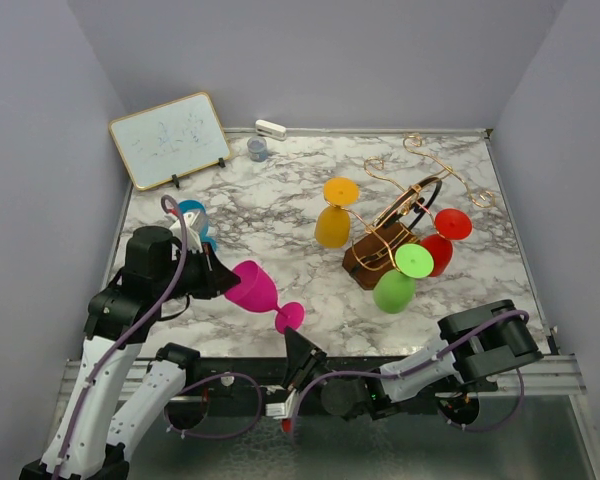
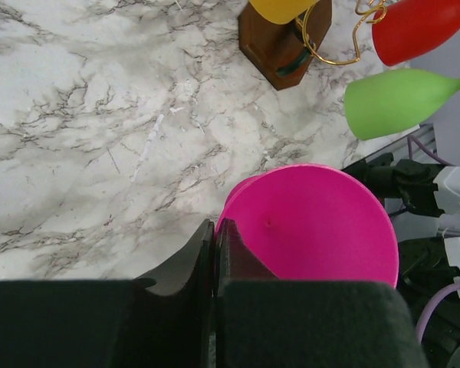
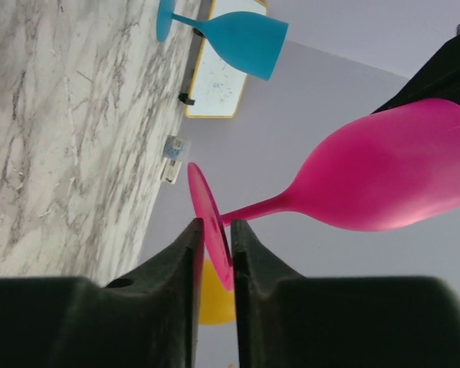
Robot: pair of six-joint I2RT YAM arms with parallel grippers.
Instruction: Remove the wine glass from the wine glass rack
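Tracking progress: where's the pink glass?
Top view, near left: the pink wine glass is sideways between left gripper at its bowl and right gripper at its foot.

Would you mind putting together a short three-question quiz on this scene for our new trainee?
1. How many wine glasses are at the wine glass rack?
2. True or false: the left gripper holds the pink wine glass by its foot.
3. Which glass stands alone on the table beside the left arm? A) blue B) yellow C) green
Key: 1. Three: yellow, red, green. 2. False: it grips the bowl's rim; the foot sits between the right gripper's fingers. 3. A, the blue wine glass.
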